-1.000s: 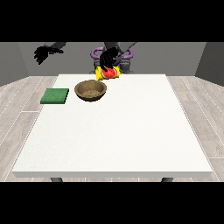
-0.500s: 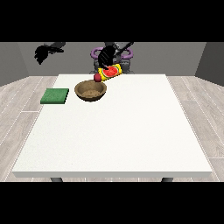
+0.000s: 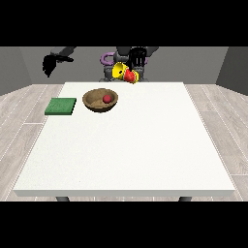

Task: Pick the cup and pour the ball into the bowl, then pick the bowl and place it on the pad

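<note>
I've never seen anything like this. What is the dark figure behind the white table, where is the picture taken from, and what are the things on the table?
The dark figure at the top is a humanoid robot with two arms, each ending in a black hand. The camera stands across the table and faces it, so its arms reach towards you.

On the white table lie a flat green pad and, just to its right and apart from it, a brown bowl with a small red ball inside.

The hand at the view's right holds a yellow and red cup, tipped on its side above the table's far edge, to the right of the bowl. The hand at the view's left hangs in the air beyond the table's far left corner and holds nothing.
</note>
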